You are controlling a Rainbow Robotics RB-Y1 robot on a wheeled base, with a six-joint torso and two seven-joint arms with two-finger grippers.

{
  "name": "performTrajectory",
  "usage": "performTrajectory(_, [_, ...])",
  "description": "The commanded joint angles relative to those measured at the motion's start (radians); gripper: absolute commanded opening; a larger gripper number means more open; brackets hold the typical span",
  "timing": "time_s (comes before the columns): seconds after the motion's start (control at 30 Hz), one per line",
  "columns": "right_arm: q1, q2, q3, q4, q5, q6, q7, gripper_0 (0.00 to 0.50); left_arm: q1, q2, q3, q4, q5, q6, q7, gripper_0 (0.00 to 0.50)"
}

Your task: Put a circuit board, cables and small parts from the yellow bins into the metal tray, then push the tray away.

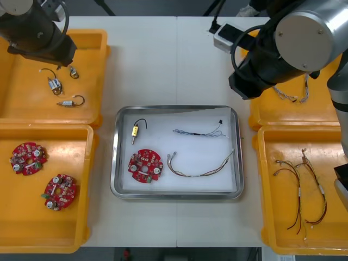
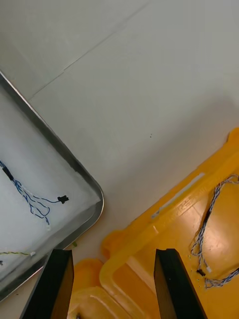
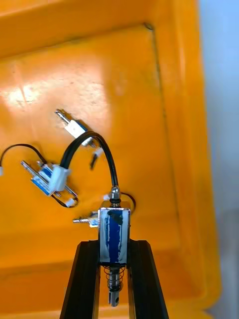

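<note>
Light table (image 1: 179, 54): L gripper (image 3: 113, 245) clamped on part (image 3: 114, 232) over far-left bin (image 1: 27, 103); tray (image 1: 176, 109) lies rightward, mid-table. R gripper (image 2: 112, 254) apart near tray's corner.

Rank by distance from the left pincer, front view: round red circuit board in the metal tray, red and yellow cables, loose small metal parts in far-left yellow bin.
1. Loose small metal parts, far-left yellow bin, by the left pincer.
2. Round red circuit board, near-left corner of the metal tray.
3. Red and yellow cables, near-right yellow bin.
</note>
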Motion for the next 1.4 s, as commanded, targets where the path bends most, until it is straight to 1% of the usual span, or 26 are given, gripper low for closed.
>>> performTrajectory(0.03, [0.074, -0.022, -0.144, -0.064, 0.002, 0.003, -0.09, 0.467, 0.05, 0.044, -0.012, -0.196, 0.056, 0.098, 0.26, 0.0])
performTrajectory(0.07, [0.086, -0.025, -0.169, -0.068, 0.0, 0.003, -0.105, 0.476, 0.059, 0.044, -0.012, -0.233, 0.069, 0.121, 0.299, 0.0])
performTrajectory(0.1, [0.086, -0.025, -0.169, -0.068, 0.0, 0.003, -0.105, 0.476, 0.059, 0.044, -0.012, -0.233, 0.069, 0.121, 0.299, 0.0])
performTrajectory(0.13, [0.101, -0.029, -0.201, -0.071, 0.003, 0.003, -0.116, 0.484, 0.073, 0.044, -0.012, -0.294, 0.084, 0.155, 0.349, 0.0])
performTrajectory(0.27, [0.132, -0.037, -0.262, -0.071, 0.011, 0.003, -0.122, 0.487, 0.099, 0.044, -0.013, -0.405, 0.124, 0.203, 0.432, 0.0])
performTrajectory(0.3, [0.138, -0.037, -0.271, -0.071, 0.013, 0.003, -0.124, 0.488, 0.105, 0.044, -0.012, -0.418, 0.13, 0.203, 0.444, 0.0])
performTrajectory(0.33, [0.156, -0.037, -0.305, -0.071, 0.016, 0.003, -0.127, 0.491, 0.121, 0.045, -0.012, -0.474, 0.147, 0.203, 0.48, 0.0])
performTrajectory(0.4, [0.183, -0.045, -0.34, -0.071, 0.017, 0.003, -0.13, 0.491, 0.137, 0.044, -0.015, -0.524, 0.17, 0.203, 0.509, 0.0])
performTrajectory(0.5, [0.221, -0.051, -0.385, -0.071, 0.01, 0.003, -0.133, 0.491, 0.144, 0.044, -0.039, -0.569, 0.194, 0.203, 0.562, 0.0])
performTrajectory(0.6, [0.256, -0.057, -0.422, -0.072, 0.005, 0.003, -0.139, 0.492, 0.144, 0.033, -0.075, -0.599, 0.197, 0.203, 0.612, 0.001])
performTrajectory(0.73, [0.308, -0.071, -0.48, -0.081, -0.003, 0.003, -0.148, 0.491, 0.144, 0.004, -0.141, -0.639, 0.182, 0.203, 0.684, 0.0])
performTrajectory(0.87, [0.351, -0.086, -0.521, -0.091, -0.009, 0.003, -0.157, 0.491, 0.144, -0.022, -0.184, -0.642, 0.176, 0.203, 0.733, 0.0])
performTrajectory(0.93, [0.39, -0.092, -0.551, -0.106, -0.013, 0.003, -0.165, 0.493, 0.144, -0.037, -0.223, -0.642, 0.17, 0.176, 0.763, 0.0])
performTrajectory(1.0, [0.419, -0.092, -0.567, -0.121, -0.016, 0.003, -0.17, 0.493, 0.144, -0.05, -0.256, -0.642, 0.15, 0.153, 0.782, 0.0])
performTrajectory(1.17, [0.522, -0.098, -0.606, -0.169, -0.021, 0.003, -0.188, 0.493, 0.144, -0.096, -0.349, -0.618, 0.069, 0.09, 0.796, 0.0])
performTrajectory(1.23, [0.54, -0.098, -0.61, -0.173, -0.023, 0.003, -0.193, 0.491, 0.144, -0.106, -0.368, -0.602, 0.052, 0.075, 0.799, 0.0])
performTrajectory(1.4, [0.591, -0.098, -0.627, -0.189, -0.039, 0.003, -0.2, 0.492, 0.144, -0.136, -0.444, -0.538, -0.02, -0.002, 0.802, 0.0])
